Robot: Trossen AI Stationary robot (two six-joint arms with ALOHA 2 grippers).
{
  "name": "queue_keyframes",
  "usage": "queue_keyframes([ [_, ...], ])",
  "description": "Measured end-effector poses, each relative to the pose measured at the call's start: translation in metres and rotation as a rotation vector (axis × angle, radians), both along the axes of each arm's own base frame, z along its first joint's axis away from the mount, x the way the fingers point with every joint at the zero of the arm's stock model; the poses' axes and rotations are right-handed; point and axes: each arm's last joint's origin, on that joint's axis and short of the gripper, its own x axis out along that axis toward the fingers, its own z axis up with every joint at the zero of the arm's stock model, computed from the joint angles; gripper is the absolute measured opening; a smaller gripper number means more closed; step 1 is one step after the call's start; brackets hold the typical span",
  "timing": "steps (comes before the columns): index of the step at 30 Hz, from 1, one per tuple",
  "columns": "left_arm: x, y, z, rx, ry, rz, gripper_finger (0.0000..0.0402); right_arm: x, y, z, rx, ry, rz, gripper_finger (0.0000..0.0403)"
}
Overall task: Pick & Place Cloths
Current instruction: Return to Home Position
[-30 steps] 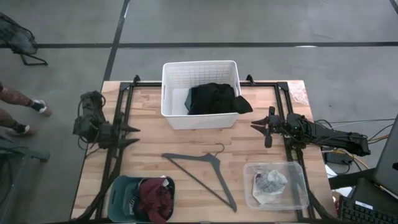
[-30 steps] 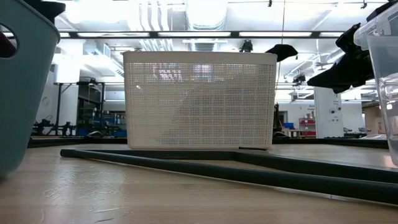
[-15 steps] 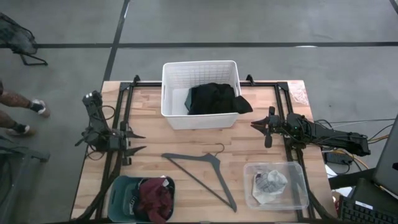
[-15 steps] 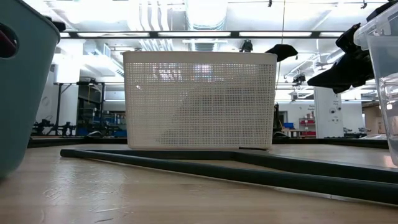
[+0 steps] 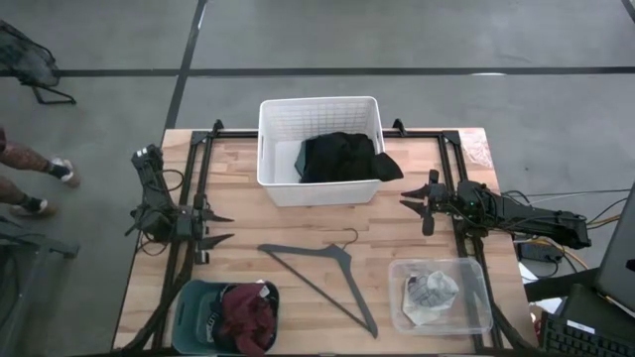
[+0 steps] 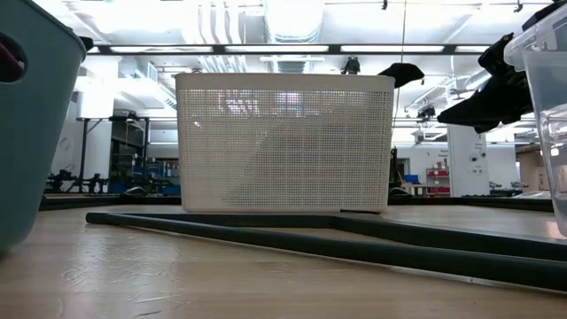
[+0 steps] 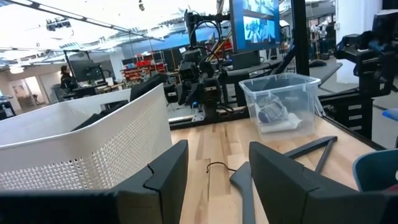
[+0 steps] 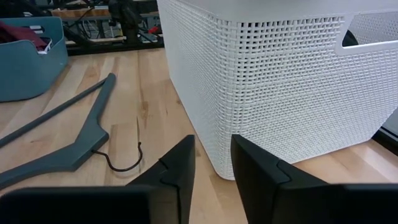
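white mesh basket (image 5: 298, 124): black cloth (image 5: 342, 157) | teal bin (image 5: 189, 302): maroon cloth (image 5: 248, 319) | clear box (image 5: 478, 297): crumpled pale pieces (image 5: 430, 291) | left pincer (image 7: 217, 148), right pincer (image 8: 212, 142) released

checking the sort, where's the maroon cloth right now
In the high view the maroon cloth lies in the teal bin at the lower left corner of the table, just left of the grey hanger.

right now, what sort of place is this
Probably a robotics lab or workshop: a wooden worktable, exposed ceiling ducts and strip lights, and monitors near another robot rig in the background.
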Motion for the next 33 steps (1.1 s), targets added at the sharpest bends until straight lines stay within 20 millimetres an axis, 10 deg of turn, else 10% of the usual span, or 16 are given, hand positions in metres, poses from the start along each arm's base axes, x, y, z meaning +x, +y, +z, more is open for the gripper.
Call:
queue_keyframes([
  [33,0.0003,-0.0006,-0.0010,0.014,0.005,0.000,0.0177,0.0000,0.0000,0.0000,0.001,0.000,0.000,0.0190],
])
